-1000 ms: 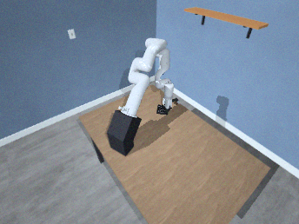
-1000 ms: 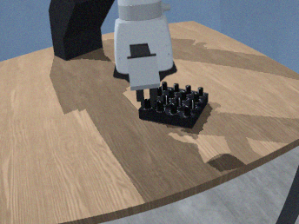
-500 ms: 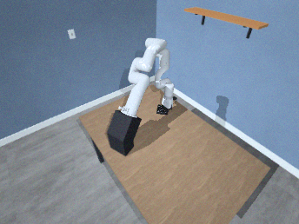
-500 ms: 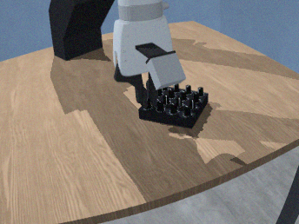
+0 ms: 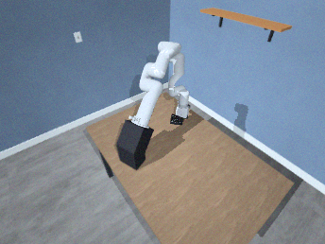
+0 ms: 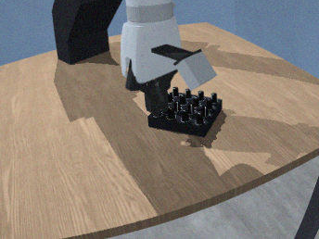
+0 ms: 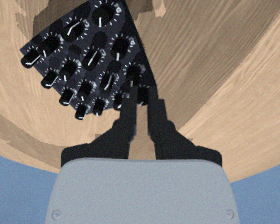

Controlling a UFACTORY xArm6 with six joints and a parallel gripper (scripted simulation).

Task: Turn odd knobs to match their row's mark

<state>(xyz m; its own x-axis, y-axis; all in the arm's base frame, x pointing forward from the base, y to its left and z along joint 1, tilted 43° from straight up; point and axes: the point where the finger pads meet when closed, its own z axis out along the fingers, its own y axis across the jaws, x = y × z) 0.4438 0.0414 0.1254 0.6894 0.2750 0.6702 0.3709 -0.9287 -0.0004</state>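
Observation:
The black knob box stands on its feet on the wooden table, with several black knobs in rows, each with a white line. In the wrist view the knob box lies at the upper left, turned at an angle. My gripper reaches down at the box's near corner, and its two dark fingers are shut on the knob at that corner. In the exterior view the gripper stands at the left edge of the box and hides that knob. The printed names are too small to read. In the top view the box is a small dark patch under the wrist.
The arm's black base stands on the table behind the box. The table's rounded front edge is close to the box. A wooden shelf hangs high on the wall, far from the arm.

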